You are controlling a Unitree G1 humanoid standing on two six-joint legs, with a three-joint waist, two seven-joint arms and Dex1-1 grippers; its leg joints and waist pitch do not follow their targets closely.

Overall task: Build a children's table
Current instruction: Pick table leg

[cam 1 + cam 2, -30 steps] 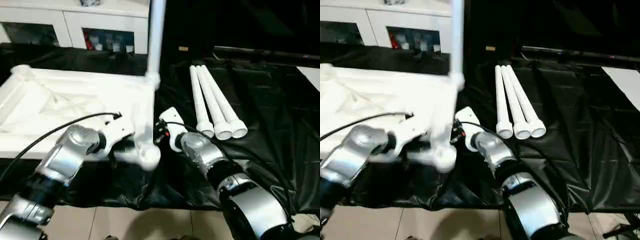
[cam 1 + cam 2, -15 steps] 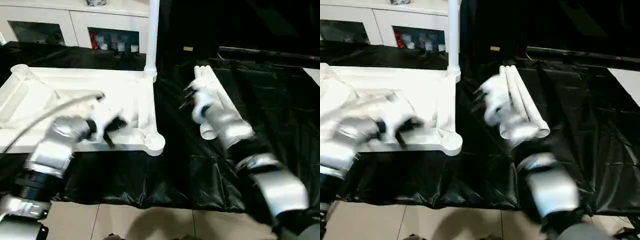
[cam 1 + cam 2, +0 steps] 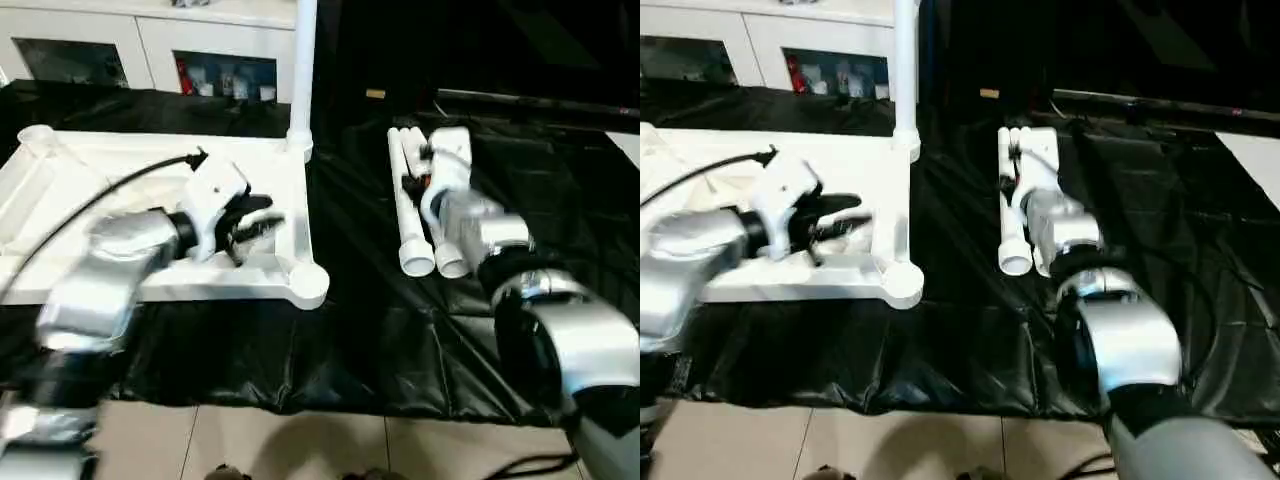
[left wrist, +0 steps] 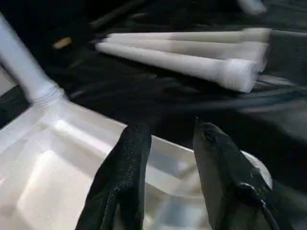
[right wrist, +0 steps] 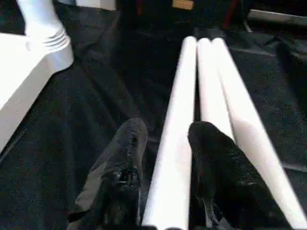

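The children's table top (image 3: pixel 100 175) lies upside down, white, on the black cloth at the left. One white leg (image 3: pixel 302 70) stands upright in its far right corner socket. Three loose legs (image 3: pixel 408 215) lie side by side to the right. My left gripper (image 3: pixel 262 216) hovers over the top's right rim, open, with nothing between its fingers (image 4: pixel 129 148). My right gripper (image 3: pixel 418 180) is at the loose legs, open. Its fingers (image 5: pixel 132 143) straddle the leftmost leg (image 5: pixel 178 129).
The near right corner socket (image 3: pixel 310 285) stands bare close to the table's front edge. White cabinets (image 3: pixel 120 50) line the back wall. A black cable (image 3: pixel 90 200) arcs from my left wrist. Tiled floor (image 3: pixel 300 440) lies below the cloth's edge.
Both grippers have left the near right corner socket and opened. The left one rose over the top's right rim. The right one swung away onto the loose legs.
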